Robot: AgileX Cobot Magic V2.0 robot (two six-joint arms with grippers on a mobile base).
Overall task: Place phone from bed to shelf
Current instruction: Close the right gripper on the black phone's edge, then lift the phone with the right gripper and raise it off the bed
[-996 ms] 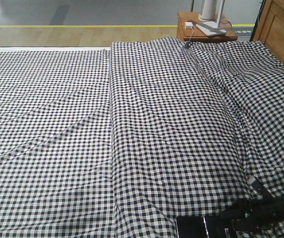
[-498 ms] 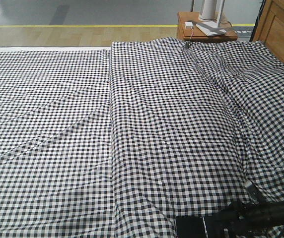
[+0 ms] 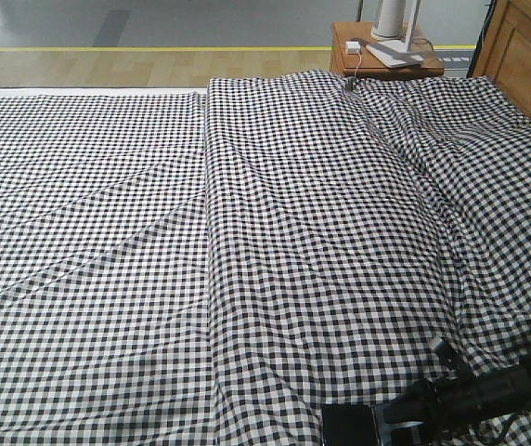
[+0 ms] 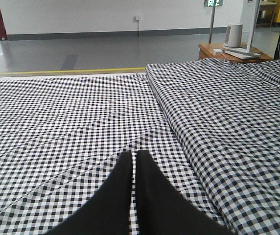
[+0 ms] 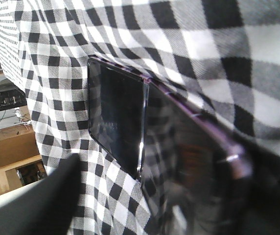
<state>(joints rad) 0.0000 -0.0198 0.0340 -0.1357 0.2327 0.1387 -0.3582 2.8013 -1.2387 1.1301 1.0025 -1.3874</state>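
Lower centre of the left wrist view: left hand (image 4: 133,159), fingers pressed together, nothing held, hanging over the bare checked bed (image 3: 108,232). No phone anywhere in that view, so judged well apart from it.

Bottom edge of the front view, right of centre: phone (image 3: 347,427), flat on the bed, glossy black, partly cropped by the frame. Just to its right, touching or nearly so: right hand (image 3: 397,420), reaching in from the lower right corner and pointing left at the phone. Plainly the nearer hand.

Right wrist view, close up: phone (image 5: 118,122) filling the middle, crease running up the frame, but likely across the hand's reach, the two halves lying one beyond the other. Long axis hard to call, too much cropped. One dark finger (image 5: 57,196) at lower left, checked cloth showing between it and the phone's edge. Other finger lost in blur at lower right. Judged half open and astride the phone, not yet clamped. Wooden shelf in view at far left, past the bed.
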